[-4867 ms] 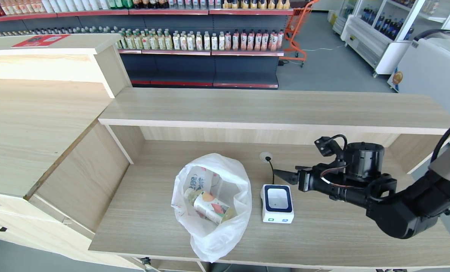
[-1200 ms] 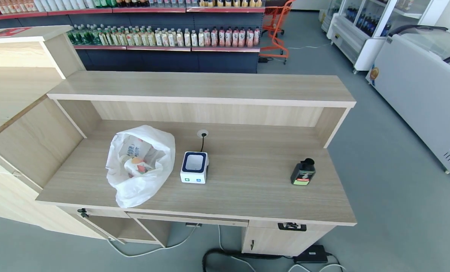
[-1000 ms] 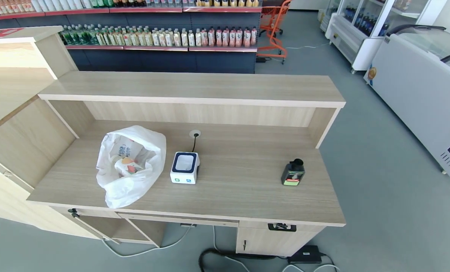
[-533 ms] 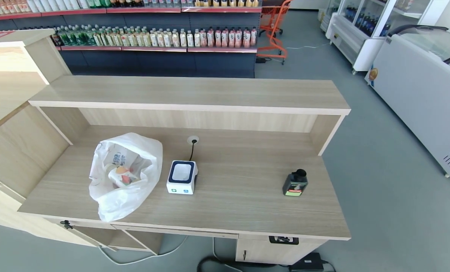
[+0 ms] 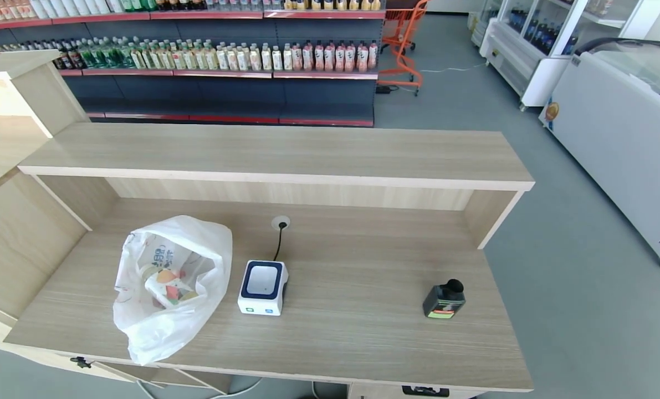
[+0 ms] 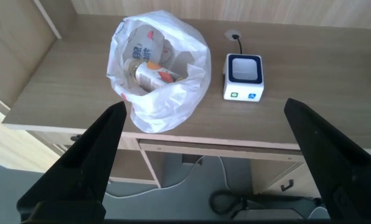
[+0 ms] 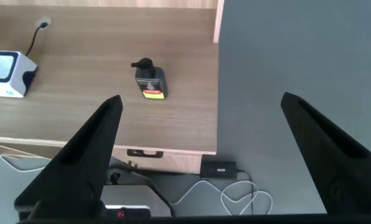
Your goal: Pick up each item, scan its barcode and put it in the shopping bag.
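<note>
Black bottle [image 7: 150, 81] | well apart from released right gripper [image 7: 201, 98] | left gripper [image 6: 205, 104] released

Before me stands a light wooden counter [image 5: 363, 327] with a raised ledge [image 5: 285, 152] along its far side. Beyond it I see shelves of bottled drinks [image 5: 224, 58], an orange trolley [image 5: 404, 41] beside them, and a white chest freezer [image 5: 618, 144] off to my right.

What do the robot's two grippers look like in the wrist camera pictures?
The left gripper and the right gripper look alike: each has two black fingers, broad at the base and tapering to a narrow tip. Their surfaces are plain, without markings.
</note>
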Motion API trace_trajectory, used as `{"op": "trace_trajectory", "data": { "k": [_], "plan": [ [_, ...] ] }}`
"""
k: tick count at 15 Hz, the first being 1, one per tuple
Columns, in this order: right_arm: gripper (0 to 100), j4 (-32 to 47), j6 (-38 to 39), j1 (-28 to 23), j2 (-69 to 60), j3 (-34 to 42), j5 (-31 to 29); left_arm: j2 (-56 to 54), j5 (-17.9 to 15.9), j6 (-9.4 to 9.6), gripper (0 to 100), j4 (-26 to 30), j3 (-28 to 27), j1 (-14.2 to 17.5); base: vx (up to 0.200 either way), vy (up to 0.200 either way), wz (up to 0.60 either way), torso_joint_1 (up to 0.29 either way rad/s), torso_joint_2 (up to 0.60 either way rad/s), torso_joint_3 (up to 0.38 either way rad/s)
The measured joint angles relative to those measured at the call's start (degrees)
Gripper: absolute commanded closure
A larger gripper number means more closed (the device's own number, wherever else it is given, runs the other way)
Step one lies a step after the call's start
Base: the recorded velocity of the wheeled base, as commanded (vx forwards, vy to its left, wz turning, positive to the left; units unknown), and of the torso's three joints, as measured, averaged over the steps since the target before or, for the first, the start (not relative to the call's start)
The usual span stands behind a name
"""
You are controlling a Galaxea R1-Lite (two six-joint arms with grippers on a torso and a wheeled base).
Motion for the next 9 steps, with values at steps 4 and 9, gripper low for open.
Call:
{"op": "trace_trajectory", "data": {
  "k": [4,9],
  "plan": [
    [0,-0.6,-16.7,-7.4,33.3,-9.3,-1.0,0.0,0.0,0.00,0,0.0,0.0,0.0,0.000,0.000,0.00,0.000,0.00,0.000],
    [0,-2.4,-45.8,-12.0,62.8,-17.6,6.6,0.0,0.0,0.02,0,0.0,0.0,0.0,0.000,0.000,0.00,0.000,0.00,0.000]
  ]
}}
